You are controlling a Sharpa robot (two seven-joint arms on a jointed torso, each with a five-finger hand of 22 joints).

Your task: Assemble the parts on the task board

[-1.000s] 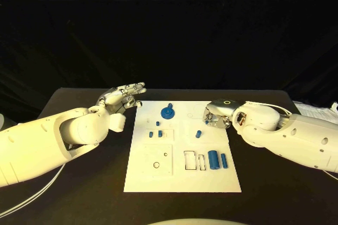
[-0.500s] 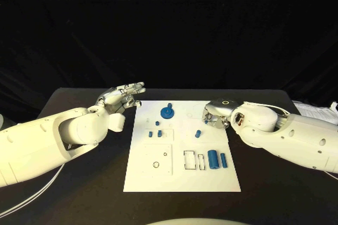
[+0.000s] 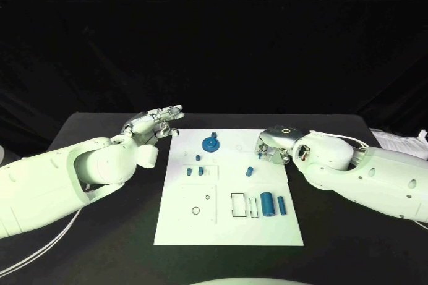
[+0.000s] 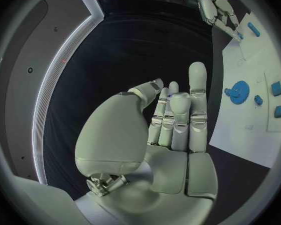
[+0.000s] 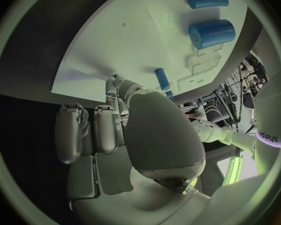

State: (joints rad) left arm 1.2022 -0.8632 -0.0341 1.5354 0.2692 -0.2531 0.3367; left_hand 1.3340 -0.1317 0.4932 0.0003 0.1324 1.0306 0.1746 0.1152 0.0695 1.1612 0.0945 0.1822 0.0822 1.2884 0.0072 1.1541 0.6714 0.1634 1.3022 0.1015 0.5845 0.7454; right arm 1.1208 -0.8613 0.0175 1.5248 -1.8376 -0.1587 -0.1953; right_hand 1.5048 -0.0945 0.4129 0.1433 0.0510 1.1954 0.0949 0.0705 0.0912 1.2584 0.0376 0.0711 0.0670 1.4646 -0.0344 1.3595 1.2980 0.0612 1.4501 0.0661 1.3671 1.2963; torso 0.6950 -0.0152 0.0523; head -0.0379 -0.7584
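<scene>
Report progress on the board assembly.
Done: the blue gear seems seated on the task board. In hand: the right hand pinches what looks like a small blue part at the board's edge; the left hand holds nothing. Left: two cylinders and small pegs lie loose.

White task board (image 3: 230, 220) lies flat mid-table, small blue parts (image 3: 268, 205) scattered on it.

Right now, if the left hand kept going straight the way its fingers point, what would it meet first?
Probably nothing: the left hand points past the white task board's far corner over bare black table, though depth is unclear.
</scene>
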